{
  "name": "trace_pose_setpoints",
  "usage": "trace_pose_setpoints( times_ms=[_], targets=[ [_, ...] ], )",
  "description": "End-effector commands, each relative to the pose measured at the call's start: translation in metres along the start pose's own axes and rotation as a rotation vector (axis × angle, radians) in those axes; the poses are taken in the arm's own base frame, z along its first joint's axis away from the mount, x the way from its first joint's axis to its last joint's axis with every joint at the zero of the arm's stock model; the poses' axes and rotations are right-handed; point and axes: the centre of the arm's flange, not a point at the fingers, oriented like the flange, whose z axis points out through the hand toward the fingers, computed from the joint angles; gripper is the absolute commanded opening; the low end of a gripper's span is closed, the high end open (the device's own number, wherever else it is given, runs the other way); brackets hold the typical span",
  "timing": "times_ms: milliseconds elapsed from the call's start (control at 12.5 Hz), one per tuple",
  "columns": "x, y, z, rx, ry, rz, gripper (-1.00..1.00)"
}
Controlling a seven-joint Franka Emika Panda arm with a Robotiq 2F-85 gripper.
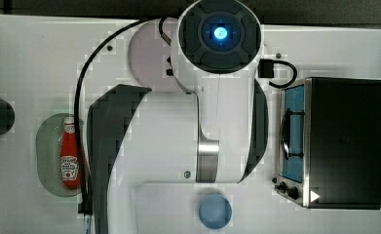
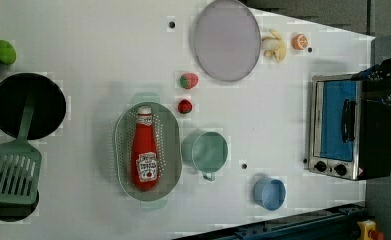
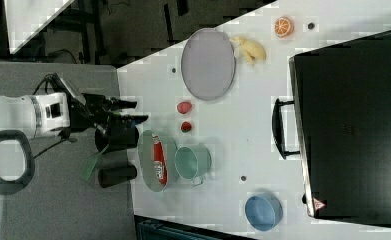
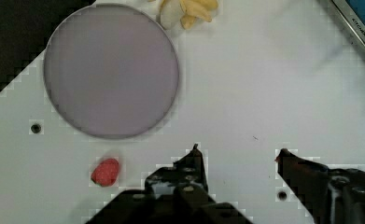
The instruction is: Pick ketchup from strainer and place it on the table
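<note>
Below the raised pincer, in the wrist view, lies bare white bench; its 2 dark fingers stand well apart with nothing between them. Near the pincer in this view are a pale grey round plate, a red strawberry-like fruit and, beyond the plate, a peeled banana.

The ketchup is well away from the pincer: it lies on its side inside the pale green strainer, white cap toward the left view's top. In the right view the pincer hangs off the bench edge on the right view's left, with the strainer and ketchup lower in the picture.

Around the strainer, the left view shows a teal cup just beside it, a second small red fruit near its rim, a blue bowl, a toaster oven, a green spatula resting across a black pan, a lime-green fruit and an orange slice.

In the top view the white arm covers the middle of the bench, hiding the cup, fruits and part of the plate, and a black cable crosses beside the ketchup.
</note>
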Motion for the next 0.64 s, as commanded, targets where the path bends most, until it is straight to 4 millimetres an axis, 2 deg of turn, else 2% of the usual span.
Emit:
trace_pose_setpoints(
  times_ms=[80,240,400,640],
  targets=[
    [-0.049,0.068,-0.076,-0.01,-0.008,0.136,0.58],
    [-0.057,0.053,-0.071,-0.02,-0.013,0.105,1.0],
    [-0.078,0.025,-0.062,-0.038,-0.018,0.039,1.0],
    [-0.13,-0.031,-0.047,-0.06,-0.011,-0.106,1.0]
  ],
)
